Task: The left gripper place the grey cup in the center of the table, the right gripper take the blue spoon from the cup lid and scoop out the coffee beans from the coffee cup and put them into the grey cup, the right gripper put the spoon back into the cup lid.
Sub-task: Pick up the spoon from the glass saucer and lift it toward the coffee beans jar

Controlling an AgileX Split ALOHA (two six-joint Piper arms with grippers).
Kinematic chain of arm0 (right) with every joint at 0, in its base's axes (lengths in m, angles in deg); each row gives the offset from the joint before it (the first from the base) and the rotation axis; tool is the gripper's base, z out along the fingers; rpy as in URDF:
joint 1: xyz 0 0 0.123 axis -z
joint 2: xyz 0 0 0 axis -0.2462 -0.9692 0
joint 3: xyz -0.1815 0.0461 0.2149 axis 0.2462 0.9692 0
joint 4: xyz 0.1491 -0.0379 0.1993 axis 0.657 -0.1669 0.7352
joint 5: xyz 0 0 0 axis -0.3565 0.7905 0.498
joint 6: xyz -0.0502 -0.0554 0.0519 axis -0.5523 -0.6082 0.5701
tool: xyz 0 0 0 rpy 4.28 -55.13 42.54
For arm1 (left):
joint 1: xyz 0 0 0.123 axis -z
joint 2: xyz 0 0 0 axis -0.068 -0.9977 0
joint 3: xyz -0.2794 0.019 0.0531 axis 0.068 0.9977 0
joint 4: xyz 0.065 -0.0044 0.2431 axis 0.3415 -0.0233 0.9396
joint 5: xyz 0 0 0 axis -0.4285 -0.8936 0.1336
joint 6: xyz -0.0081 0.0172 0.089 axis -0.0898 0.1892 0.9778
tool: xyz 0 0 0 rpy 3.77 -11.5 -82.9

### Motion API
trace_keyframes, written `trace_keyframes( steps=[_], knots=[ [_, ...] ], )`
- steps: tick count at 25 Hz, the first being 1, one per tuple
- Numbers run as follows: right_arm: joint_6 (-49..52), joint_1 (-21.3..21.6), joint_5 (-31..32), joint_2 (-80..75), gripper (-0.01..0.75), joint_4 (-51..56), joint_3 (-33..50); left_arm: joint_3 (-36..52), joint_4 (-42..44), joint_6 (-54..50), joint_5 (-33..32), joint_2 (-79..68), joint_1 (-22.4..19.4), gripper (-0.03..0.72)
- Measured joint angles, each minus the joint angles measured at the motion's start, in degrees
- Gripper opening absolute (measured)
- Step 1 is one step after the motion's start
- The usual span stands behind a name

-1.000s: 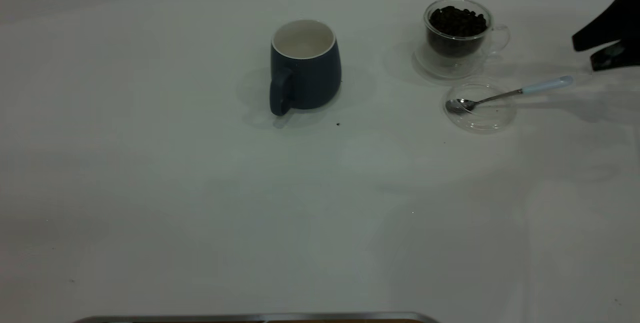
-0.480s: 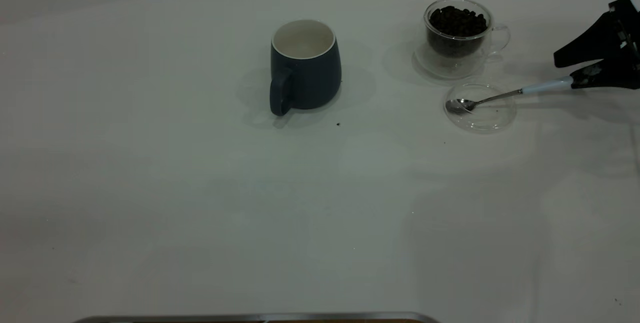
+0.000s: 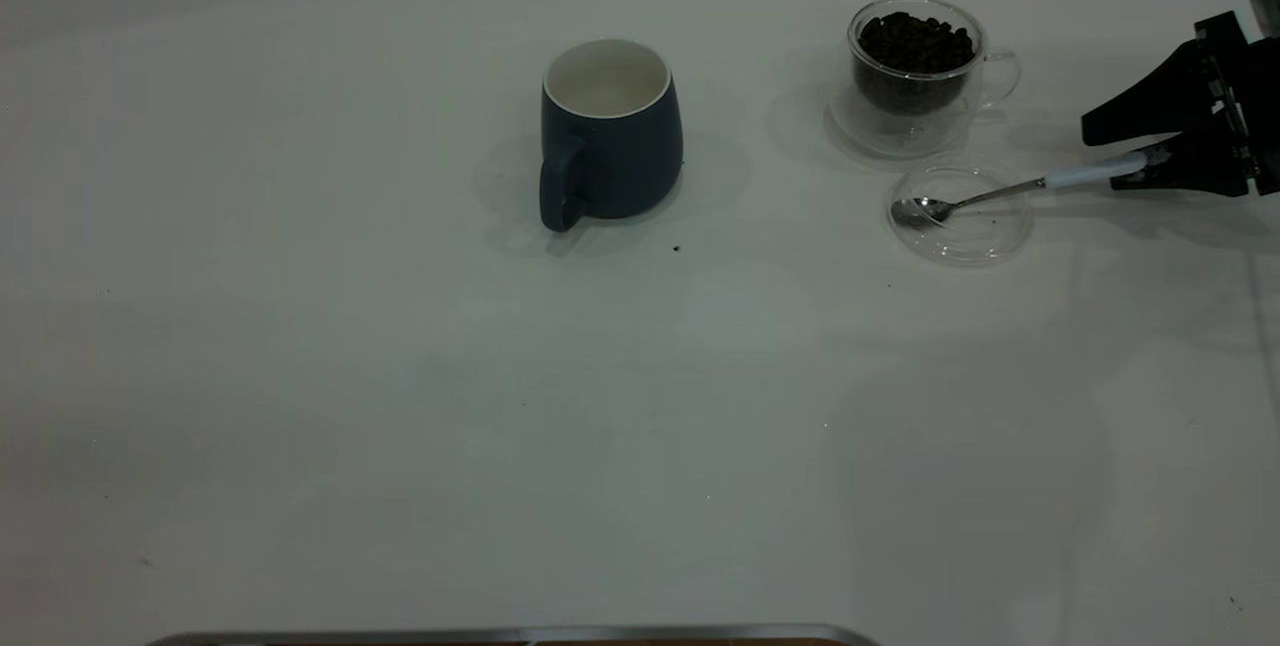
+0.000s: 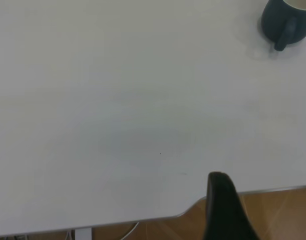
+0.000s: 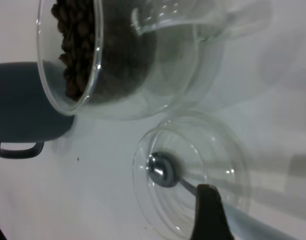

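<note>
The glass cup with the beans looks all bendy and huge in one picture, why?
In the right wrist view the coffee cup sits very near the lens and tilted, so its curved glass looks stretched, and the right gripper's finger is a soft dark blur. In the exterior view the same cup looks small and ordinary, with a faint shadow beside it.

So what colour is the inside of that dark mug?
White, against a dark blue-grey outside; the grey cup shows it best in the exterior view.

Blue spoon (image 3: 1010,190) bowl-down in cup lid (image 3: 961,216), handle outward.
</note>
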Motion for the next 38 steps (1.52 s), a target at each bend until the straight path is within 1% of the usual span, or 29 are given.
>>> trace_keyframes(
  steps=[9, 13, 17, 27, 29, 32, 36, 37, 38],
  knots=[
    [-0.3, -1.4, 0.5, -1.6, 0.545, 1.1, -0.1, 0.0, 0.0, 0.0, 0.0, 0.0, 0.0, 0.475],
    [-1.4, -1.4, 0.6, -1.8, 0.545, 2.8, -0.1, 0.0, 0.0, 0.0, 0.0, 0.0, 0.0, 0.475],
    [-1.6, -1.4, 1.3, -1.8, 0.519, 1.6, -0.1, 0.0, 0.0, 0.0, 0.0, 0.0, 0.0, 0.475],
    [-1.6, -1.4, 2.2, -1.8, 0.378, -0.5, -0.1, 0.0, 0.0, 0.0, 0.0, 0.0, 0.0, 0.475],
    [-1.6, -1.4, 2.6, -1.8, 0.332, -0.9, -0.1, 0.0, 0.0, 0.0, 0.0, 0.0, 0.0, 0.475],
    [-1.7, -1.4, 3.0, -1.8, 0.242, -1.1, -0.1, 0.0, 0.0, 0.0, 0.0, 0.0, 0.0, 0.475],
    [-1.7, -1.4, 5.4, -1.8, 0.134, -0.2, -0.1, 0.0, 0.0, 0.0, 0.0, 0.0, 0.0, 0.475],
    [-1.7, -1.4, 6.1, -1.8, 0.11, -0.1, -0.1, 0.0, 0.0, 0.0, 0.0, 0.0, 0.0, 0.475],
    [-1.7, -1.4, 6.4, -1.7, 0.102, -0.1, -0.1, 0.0, 0.0, 0.0, 0.0, 0.0, 0.0, 0.475]
  ],
)
